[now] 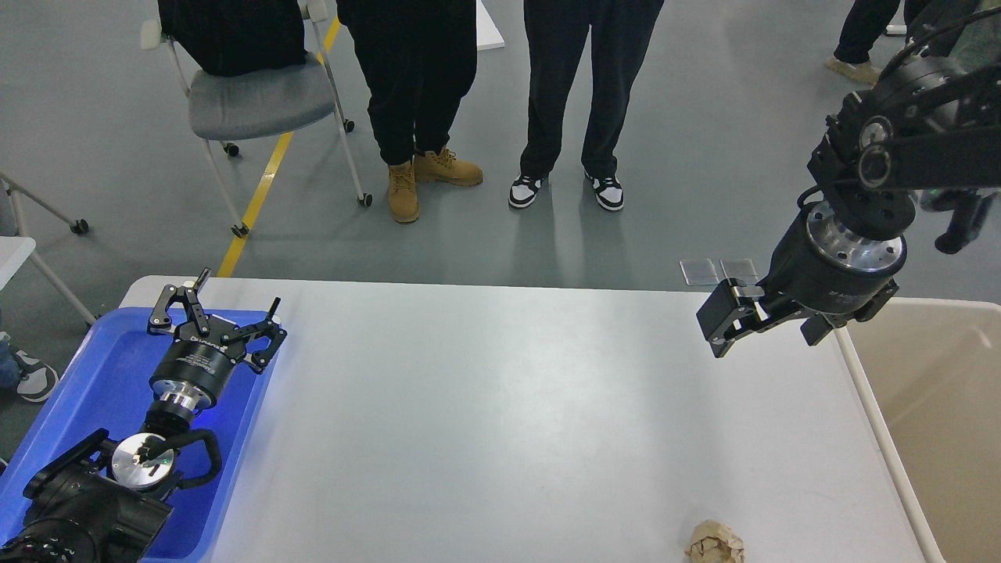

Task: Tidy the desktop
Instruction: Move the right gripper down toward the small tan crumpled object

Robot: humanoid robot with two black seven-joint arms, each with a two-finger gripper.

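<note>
Grey-white matte desktop [500, 422] filled mid-frame, near edge cut off. Crumpled brown paper wad [715, 543] sat at its bottom edge, partly cropped. Left gripper [223, 309] was spread over blue plastic tray [94, 375], empty. Right gripper [723, 317]: fingers spread, empty.

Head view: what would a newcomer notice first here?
The wide pale desktop fills the middle, almost bare but for a crumpled brown paper wad at its near edge. The left pincer hangs open over the blue tray; the right pincer sits near the beige bin.
</note>
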